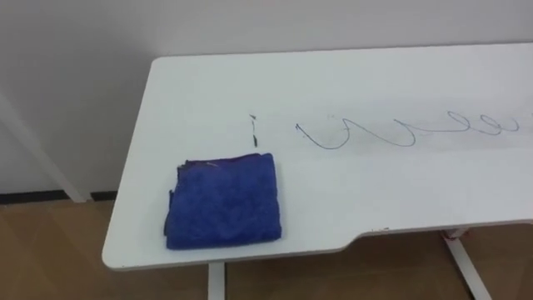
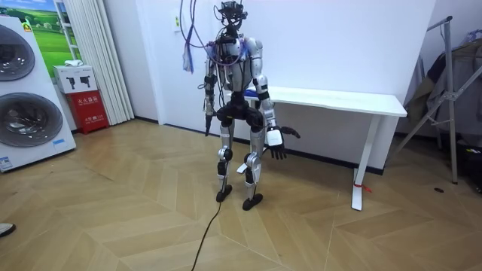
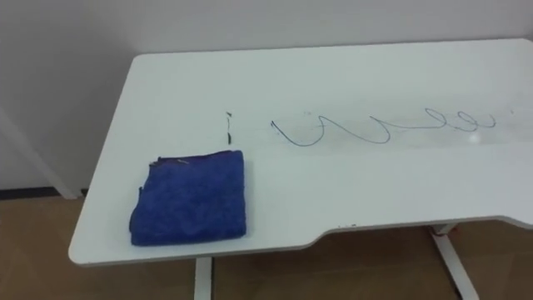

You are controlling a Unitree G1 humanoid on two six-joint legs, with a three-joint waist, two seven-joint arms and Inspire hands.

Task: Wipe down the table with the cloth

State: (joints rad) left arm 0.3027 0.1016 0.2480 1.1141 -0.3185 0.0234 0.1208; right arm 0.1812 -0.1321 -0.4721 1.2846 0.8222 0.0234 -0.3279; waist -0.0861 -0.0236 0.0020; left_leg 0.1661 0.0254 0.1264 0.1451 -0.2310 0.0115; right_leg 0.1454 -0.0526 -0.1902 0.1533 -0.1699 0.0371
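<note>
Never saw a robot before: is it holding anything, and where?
The right hand hangs open and empty; left hand cannot be told. The folded blue cloth lies unheld on the white table.

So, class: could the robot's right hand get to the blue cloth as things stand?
Probably yes. The blue cloth lies alone at the near edge of the table, with nothing on it. The right hand hangs open below the tabletop and would only need raising.

A white table (image 1: 375, 192) with rounded corners stands before me. A folded blue cloth (image 1: 222, 200) lies flat near its front left corner. A thin looping pen line (image 1: 400, 132) runs across the middle toward my right, and a short dark mark (image 1: 254, 129) sits just beyond the cloth.
</note>
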